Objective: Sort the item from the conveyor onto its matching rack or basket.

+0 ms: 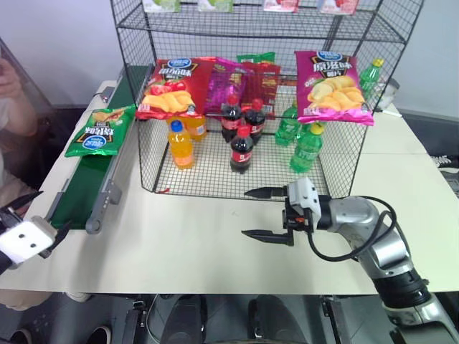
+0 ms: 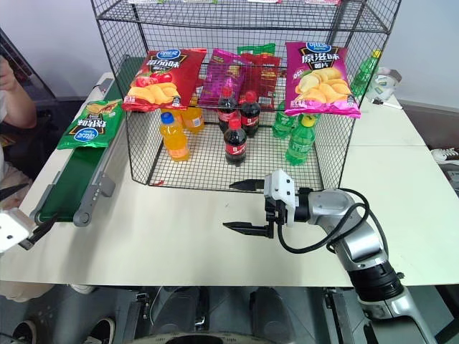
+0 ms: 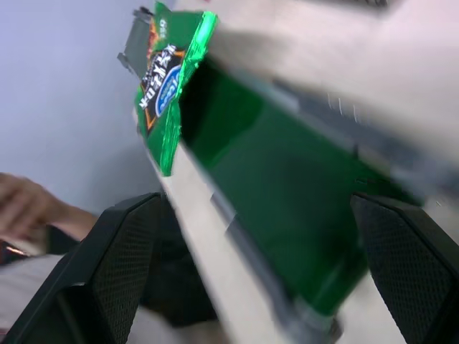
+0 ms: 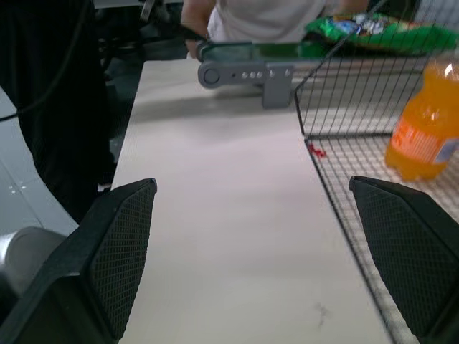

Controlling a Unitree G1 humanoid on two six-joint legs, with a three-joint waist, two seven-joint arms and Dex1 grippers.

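1. Rack (image 1: 251, 107) is the biggest thing here, black mesh cage at 12 o'clock on the table (image 1: 215, 251), stuffed with red and magenta crisp bags and bottles. Risk: I shove the item in and knock the orange bottle (image 1: 181, 145) or cola bottles over, or drop it on the wrong tier, since the green bag I can see in there is at the back behind a red one.
2. Conveyor (image 1: 93, 179) runs along the table's 9 o'clock edge, dark green belt, grey end roller nearest me. Risk: if the belt runs, the bag shifts under my reach and I close on nothing.
3. Green crisp bag (image 1: 100, 131) lies flat on the conveyor at about 10 o'clock, about midway along, partly overhanging the frame edge. Risk: shiny foil, slippery and flat, so I judge a pinch could skid off or push it off the belt side.
4. My right gripper (image 1: 267, 213) hovers over the table at 5 o'clock just in front of the rack, fingers wide apart, holding nothing. Risk: sweeping across, a finger snags the mesh.
5. My left gripper (image 1: 32, 215) sits at 8 o'clock by the roller end, fingers spread, empty, well short of the bag. Risk: person's arm (image 1: 14, 100) is close to the belt at 9 o'clock, a long reach could hit it.
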